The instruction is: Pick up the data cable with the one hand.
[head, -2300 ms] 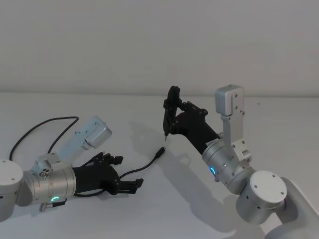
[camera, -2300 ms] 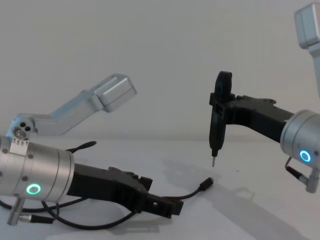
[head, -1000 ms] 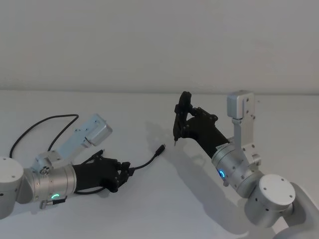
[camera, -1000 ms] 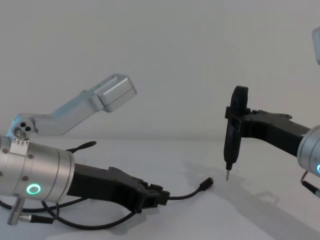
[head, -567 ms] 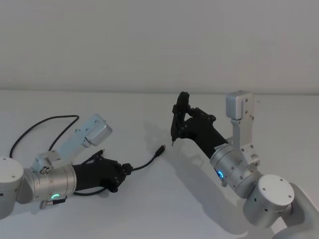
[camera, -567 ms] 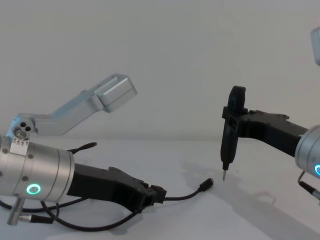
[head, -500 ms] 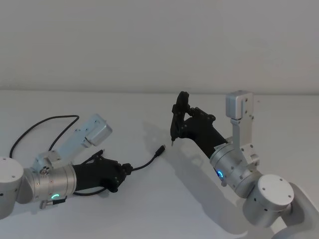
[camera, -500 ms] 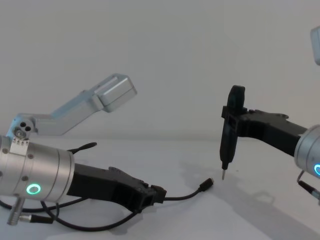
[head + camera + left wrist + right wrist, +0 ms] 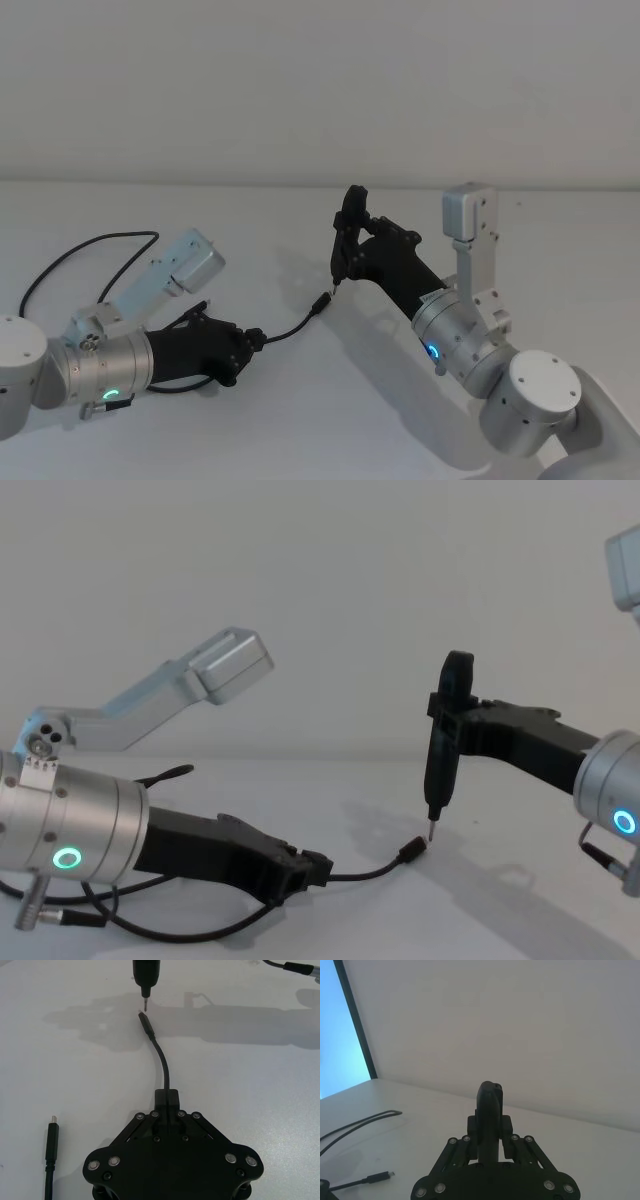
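Observation:
The data cable (image 9: 290, 325) is a thin black cord on the white table, and one plug (image 9: 322, 300) points toward the right arm. My left gripper (image 9: 252, 340), the one hand with the green ring, is shut on the cord a short way behind that plug. The left wrist view shows the fingers (image 9: 167, 1096) pinching the cord (image 9: 163, 1062), with the plug (image 9: 146, 1025) ahead and the other plug (image 9: 52, 1135) lying beside the hand. My right gripper (image 9: 350, 245), with the blue ring, is shut on an upright black pen-shaped tool (image 9: 443, 735). Its metal tip (image 9: 431, 834) hangs just above the plug (image 9: 412, 850).
The cable's remaining length loops over the table at the far left (image 9: 90, 245). A short wire with a silver barrel connector (image 9: 55, 917) hangs under the left wrist. The left arm's silver link (image 9: 185, 265) rises behind the hand. Bare white table (image 9: 300, 420) spreads in front.
The left gripper has gone from open around the cord to shut on it. The right arm has moved slightly right and down, bringing the tool's tip close over the plug.

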Motion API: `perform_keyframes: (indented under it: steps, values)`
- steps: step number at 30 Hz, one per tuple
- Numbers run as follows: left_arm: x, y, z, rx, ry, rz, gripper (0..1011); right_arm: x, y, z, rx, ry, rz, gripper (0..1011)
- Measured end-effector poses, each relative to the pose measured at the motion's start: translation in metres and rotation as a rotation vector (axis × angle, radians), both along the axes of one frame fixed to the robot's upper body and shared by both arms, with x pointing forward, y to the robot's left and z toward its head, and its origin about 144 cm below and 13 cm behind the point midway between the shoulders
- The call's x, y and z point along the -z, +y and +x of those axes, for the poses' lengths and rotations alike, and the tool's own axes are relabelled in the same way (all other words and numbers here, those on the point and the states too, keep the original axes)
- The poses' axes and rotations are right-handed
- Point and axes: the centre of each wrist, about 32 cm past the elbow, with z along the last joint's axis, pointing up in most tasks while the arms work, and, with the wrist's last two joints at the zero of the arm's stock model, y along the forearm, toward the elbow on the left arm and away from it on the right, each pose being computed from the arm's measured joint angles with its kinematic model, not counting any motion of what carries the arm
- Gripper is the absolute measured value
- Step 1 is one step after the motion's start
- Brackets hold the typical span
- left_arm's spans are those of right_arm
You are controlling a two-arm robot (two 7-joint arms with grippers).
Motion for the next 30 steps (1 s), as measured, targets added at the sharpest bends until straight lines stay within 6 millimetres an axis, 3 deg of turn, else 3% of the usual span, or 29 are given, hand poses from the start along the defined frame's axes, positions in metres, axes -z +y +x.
perform_keyframes:
  steps: [30]
  values:
    - [0.0000, 0.0000, 0.0000, 0.000, 0.000, 0.000, 28, 0.0017, 0.0029, 0.0087, -0.013, -0.017, -0.010, 275]
